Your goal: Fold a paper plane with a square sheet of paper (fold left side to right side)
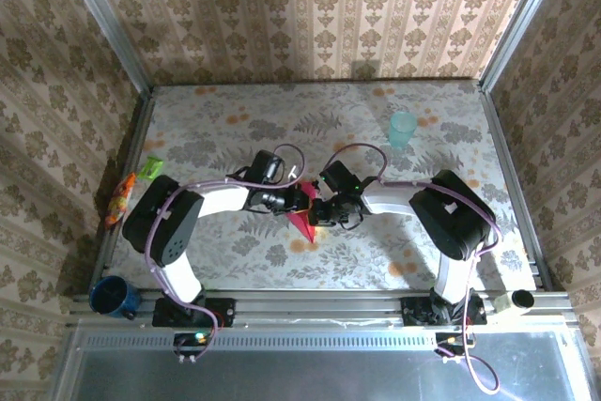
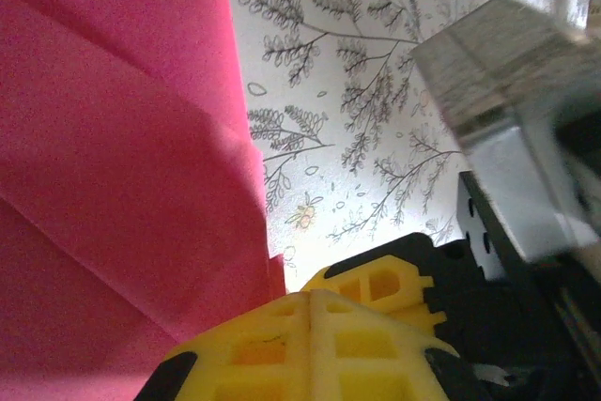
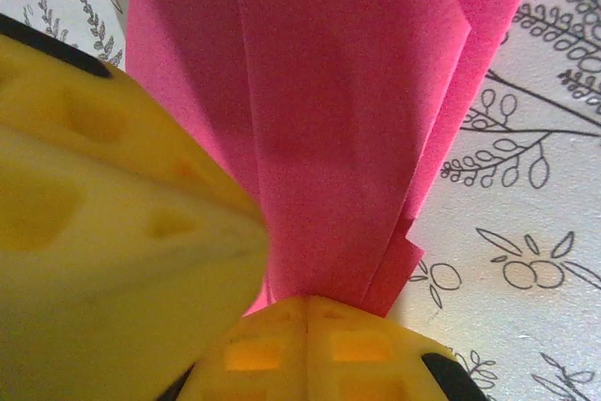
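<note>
1. Near edge: a blue mug [image 1: 113, 296] stands beside the left arm's base, and a tape roll [image 1: 519, 300] lies at the right end of the rail. Neither plays a part in the task.
2. Mid-table: both arms reach inward and meet over the table [image 1: 423, 232]. The folded paper [image 1: 302, 223] lies between the two wrists.
3. Left gripper [image 2: 310, 326]: the jaws are closed, yellow tips together. The magenta edge of the paper runs up against the tips. Whether a layer is pinched between them cannot be told.
4. Right gripper [image 3: 310, 335]: the jaws are closed on the narrow end of the paper. Several stacked layers converge into the tips.
5. Condition of the paper: the right wrist view shows long lengthwise creases and overlapping flaps. It is no flat square.
6. Judged progress: the early folds appear done and the shape is narrowing toward a dart. A finished, pointed plane with a clear centre crease cannot be confirmed, because the grippers cover much of it.
7. Judged remainder: press the present fold flat, complete any side-to-side fold outstanding, then release.
8. Left margin: green-and-orange packets [image 1: 122, 196] lie well apart from the work.
9. Far side: a pale teal cup [image 1: 402, 129] stands upright, well apart from the paper.
</note>
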Controlling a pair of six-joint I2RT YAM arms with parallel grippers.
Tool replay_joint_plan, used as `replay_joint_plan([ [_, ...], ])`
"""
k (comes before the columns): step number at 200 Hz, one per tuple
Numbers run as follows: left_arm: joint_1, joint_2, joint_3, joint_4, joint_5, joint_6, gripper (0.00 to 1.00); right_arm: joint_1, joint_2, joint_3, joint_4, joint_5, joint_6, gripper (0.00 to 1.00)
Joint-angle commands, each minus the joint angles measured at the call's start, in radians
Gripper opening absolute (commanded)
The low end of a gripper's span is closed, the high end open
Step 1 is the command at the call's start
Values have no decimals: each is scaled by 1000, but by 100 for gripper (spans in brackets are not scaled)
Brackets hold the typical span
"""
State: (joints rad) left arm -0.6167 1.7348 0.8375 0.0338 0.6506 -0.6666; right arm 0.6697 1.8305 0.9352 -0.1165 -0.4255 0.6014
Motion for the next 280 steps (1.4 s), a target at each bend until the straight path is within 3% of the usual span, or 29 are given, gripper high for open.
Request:
replay_joint_plan([
  [1,-3,33,3,10,0,-26,0,5,77,-57,-200,191,-26,0],
  [99,-1,109,14,-29,-90,-8,0,13,102,-23,-315,260,-80,0],
  [280,264,283,264,-94,-96,154,0,10,114,-37,-313,261,-94,0],
])
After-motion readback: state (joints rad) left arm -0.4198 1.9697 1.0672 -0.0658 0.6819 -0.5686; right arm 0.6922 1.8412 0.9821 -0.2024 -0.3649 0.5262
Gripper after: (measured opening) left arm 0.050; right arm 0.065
